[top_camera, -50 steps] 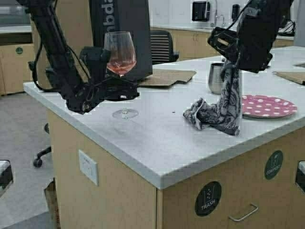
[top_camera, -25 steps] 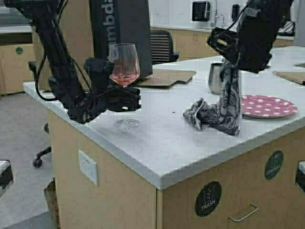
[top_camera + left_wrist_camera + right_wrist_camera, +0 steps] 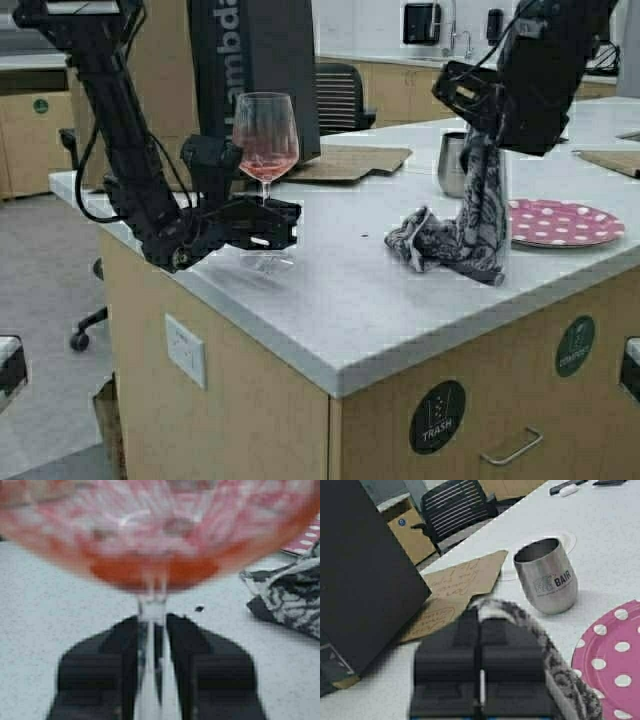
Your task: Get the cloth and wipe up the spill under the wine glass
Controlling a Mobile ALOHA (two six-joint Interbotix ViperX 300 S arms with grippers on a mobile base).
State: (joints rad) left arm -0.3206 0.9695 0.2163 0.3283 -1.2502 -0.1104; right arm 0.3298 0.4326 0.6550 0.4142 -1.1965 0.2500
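Note:
The wine glass (image 3: 266,135), clear with pink liquid, stands upright near the counter's left front corner. My left gripper (image 3: 280,222) is opening around its stem; in the left wrist view the stem (image 3: 151,630) sits between the two black fingers (image 3: 112,655). The foot (image 3: 266,262) rests on the counter. My right gripper (image 3: 482,132) is shut on the top of the dark floral cloth (image 3: 470,215), which hangs down with its lower end bunched on the counter. The cloth also shows in the right wrist view (image 3: 532,620) by the gripper (image 3: 480,625).
A steel tumbler (image 3: 452,162) stands behind the cloth and a pink polka-dot plate (image 3: 565,222) lies to its right. Cardboard (image 3: 345,160) and a black box (image 3: 250,60) are behind the glass. The counter's front edge (image 3: 340,375) is close.
My left gripper has lowered the wine glass onto the counter. The right arm and the hanging cloth have not moved.

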